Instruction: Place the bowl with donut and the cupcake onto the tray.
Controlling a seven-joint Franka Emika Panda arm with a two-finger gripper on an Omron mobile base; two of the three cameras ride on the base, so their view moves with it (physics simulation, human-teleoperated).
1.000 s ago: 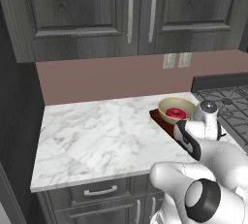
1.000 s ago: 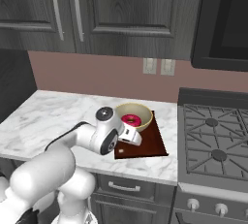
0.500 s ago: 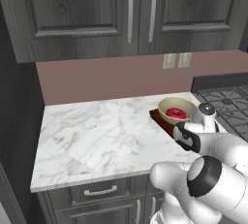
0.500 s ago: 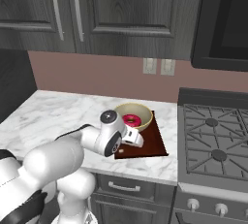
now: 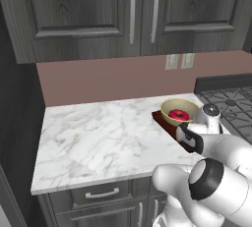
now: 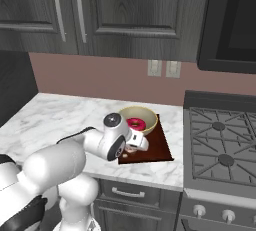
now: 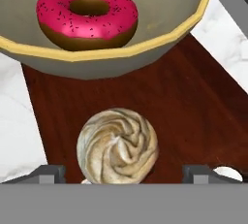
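The dark reddish-brown tray (image 7: pixel 184 102) lies on the marble counter next to the stove. On its far part stands the tan-yellow bowl (image 7: pixel 160 29) holding the pink-iced donut (image 7: pixel 87 17); both also show in the base views as bowl (image 6: pixel 148 116), donut (image 6: pixel 135 123) and bowl (image 5: pixel 170 109). The cupcake (image 7: pixel 117 145), with its cream swirl up, stands on the tray just in front of the bowl. My gripper (image 7: pixel 123 172) hangs right over it, open. Its fingertips (image 7: pixel 48 173) stand wide on either side and are not touching the cupcake.
The gas stove (image 6: pixel 220 145) borders the tray on the right. The marble counter (image 5: pixel 98 137) stretches away to the left. The backsplash with its outlets (image 6: pixel 162 68) and the dark upper cabinets (image 5: pixel 133 14) stand behind and above.
The jaws have spread wide and let go of the cupcake, which now stands free on the tray. The arm has hardly moved.
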